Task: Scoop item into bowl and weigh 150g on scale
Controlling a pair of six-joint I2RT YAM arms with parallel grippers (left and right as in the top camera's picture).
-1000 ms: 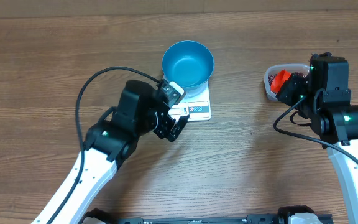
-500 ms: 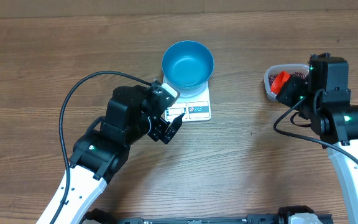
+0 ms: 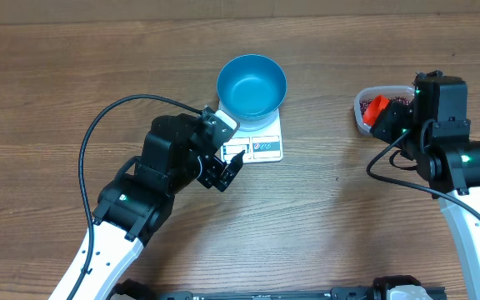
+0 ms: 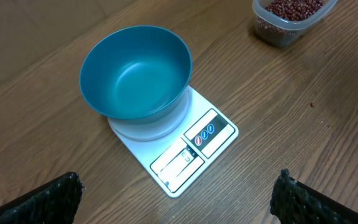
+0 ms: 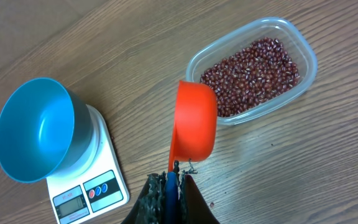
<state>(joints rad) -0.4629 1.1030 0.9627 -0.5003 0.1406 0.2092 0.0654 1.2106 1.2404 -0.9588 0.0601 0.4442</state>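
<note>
Now that the left fingers [image 4: 55, 198], released wide, are hovering at the front edge of the scale [image 4: 194, 146], the empty bowl [image 4: 135, 71] on it is left clear for filling; beyond, the scoop [image 5: 194, 127] is gripped by clenched right fingers [image 5: 151, 200] at the tub [image 5: 308, 68] edge, the beans [image 5: 253, 71] judged not yet transferred

- A robot lab bench is showing: two white arms [image 3: 132, 208] are reaching in from the lower corners over a wood-grain table [image 3: 40, 100].
- A scale [image 3: 261, 148], a bowl [image 3: 252, 86] and a tub [image 5: 306, 68] of beans [image 5: 253, 68] are sitting in the upper half.
</note>
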